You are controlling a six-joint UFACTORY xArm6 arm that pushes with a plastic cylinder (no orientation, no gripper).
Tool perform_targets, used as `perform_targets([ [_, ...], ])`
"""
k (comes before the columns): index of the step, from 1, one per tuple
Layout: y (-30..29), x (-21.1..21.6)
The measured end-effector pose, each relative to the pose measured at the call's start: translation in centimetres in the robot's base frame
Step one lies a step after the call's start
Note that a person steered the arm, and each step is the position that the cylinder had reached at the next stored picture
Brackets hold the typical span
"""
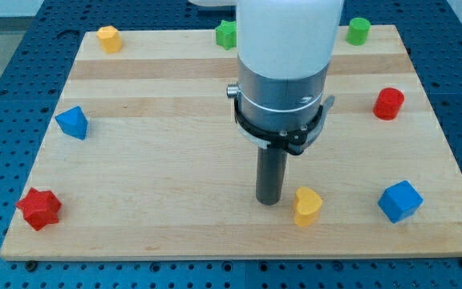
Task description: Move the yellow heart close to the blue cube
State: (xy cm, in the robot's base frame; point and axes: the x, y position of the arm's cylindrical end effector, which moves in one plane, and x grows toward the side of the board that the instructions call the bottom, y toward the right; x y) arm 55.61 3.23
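The tip [269, 201] is resting bare, grasping nothing, just left of the yellow heart [307, 205]. Pushing steadily rightward through the heart's middle is probably keeping it heading toward the blue cube [399, 201].

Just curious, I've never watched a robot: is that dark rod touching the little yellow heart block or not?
Cannot tell for sure. My tip sits just left of the yellow heart block, with at most a sliver of wooden board between.

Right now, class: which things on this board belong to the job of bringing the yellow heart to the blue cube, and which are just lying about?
In the job:
yellow heart
blue cube
my tip, just to the view's left of the heart

Lying about:
blue triangular block
red star
red cylinder
yellow block
green block
green cylinder
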Motion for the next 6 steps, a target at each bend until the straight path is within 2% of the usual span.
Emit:
perform_targets([
  [1,0.4,1.4],
  [3,8.4,1.0],
  [5,7.5,4.2],
  [6,9.2,4.3],
])
